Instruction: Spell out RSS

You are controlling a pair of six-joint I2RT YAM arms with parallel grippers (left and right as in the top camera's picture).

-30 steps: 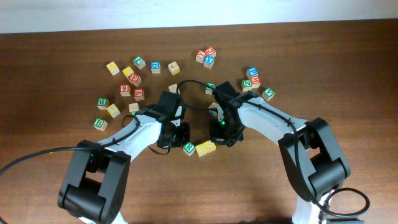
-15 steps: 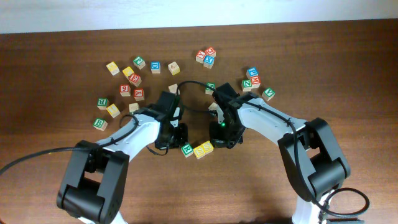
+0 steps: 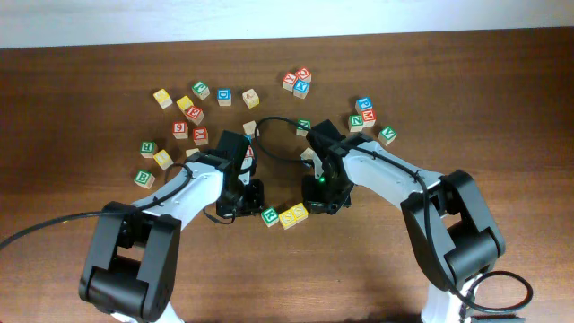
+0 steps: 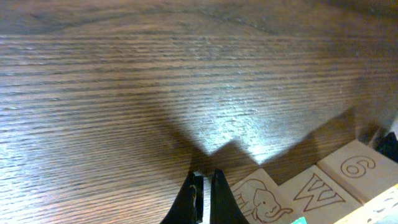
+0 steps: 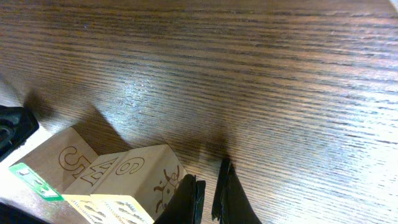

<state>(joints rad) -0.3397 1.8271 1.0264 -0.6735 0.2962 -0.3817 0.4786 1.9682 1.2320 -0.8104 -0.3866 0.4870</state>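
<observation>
Dark wood tabletop [image 3: 90, 81]. Loose letter cubes [image 3: 224, 96] scattered far side: green B cube [image 3: 143, 178] left, red-blue trio [image 3: 297, 82] centre, cluster [image 3: 366, 115] right.

Roughly two dozen cubes [image 3: 224, 96], two arms [image 3: 381, 175]

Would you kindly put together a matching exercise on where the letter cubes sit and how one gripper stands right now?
Things:
A. green-lettered wooden R cube
B. pair of yellow wooden cubes
C. trio of two red and one blue wooden cubes
D. left gripper

Places or states:
1. shut, holding nothing
2. far side of the table, well behind the short row
3. left end of the short row of three
4. right of the R cube, next to the right gripper

Pairs: A-3, B-4, C-2, D-1.
</observation>
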